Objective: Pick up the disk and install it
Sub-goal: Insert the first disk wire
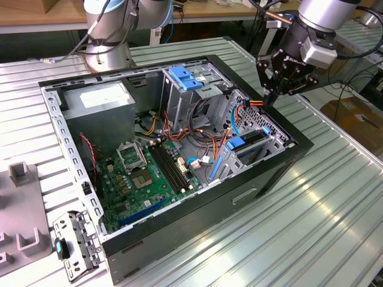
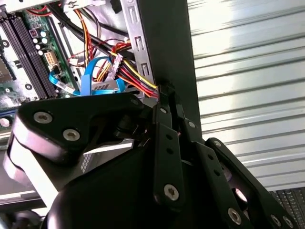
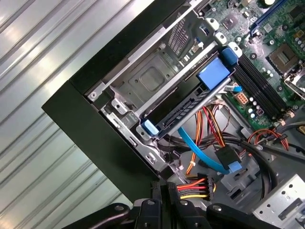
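Observation:
The disk sits on edge in the metal drive cage at the front corner of the open computer case, on the exterior view's right, with its blue rails showing. In the first wrist view the disk is a dark slab with blue ends, slotted in the cage. My gripper hangs just above the case's rim behind the cage, with its fingers closed on a bundle of red, yellow and black wires.
The case lies open on a ribbed metal table, with the green motherboard, a grey power-supply box and a taller cage with a blue tab inside. A blue data cable hangs loose near the disk. Grey fixtures stand at the exterior view's left.

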Robot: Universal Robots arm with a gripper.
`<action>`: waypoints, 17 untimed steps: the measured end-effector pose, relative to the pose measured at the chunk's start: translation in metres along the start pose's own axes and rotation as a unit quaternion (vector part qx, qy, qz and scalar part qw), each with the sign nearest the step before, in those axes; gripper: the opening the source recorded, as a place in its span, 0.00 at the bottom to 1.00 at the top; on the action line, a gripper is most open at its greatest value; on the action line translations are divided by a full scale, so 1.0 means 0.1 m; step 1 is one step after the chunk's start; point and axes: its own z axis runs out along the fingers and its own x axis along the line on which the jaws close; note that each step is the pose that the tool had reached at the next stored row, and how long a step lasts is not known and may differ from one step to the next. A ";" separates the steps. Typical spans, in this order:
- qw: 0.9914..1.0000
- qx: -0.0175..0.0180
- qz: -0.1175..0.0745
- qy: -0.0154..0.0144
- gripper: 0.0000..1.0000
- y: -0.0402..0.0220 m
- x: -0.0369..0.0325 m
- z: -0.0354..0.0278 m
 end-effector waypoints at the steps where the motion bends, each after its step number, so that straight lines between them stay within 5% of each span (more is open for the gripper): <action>1: 1.000 0.000 0.000 0.000 0.17 0.009 -0.010 0.000; 5: 1.000 0.000 0.026 0.001 0.17 0.013 -0.014 0.000; 8: 0.998 0.001 0.055 0.002 0.17 0.013 -0.014 0.000; 11: 0.996 0.001 0.087 0.002 0.17 0.013 -0.014 0.000; 13: 0.995 0.002 0.096 0.003 0.17 0.016 -0.017 0.000; 17: 0.995 0.002 0.097 0.003 0.17 0.016 -0.017 0.000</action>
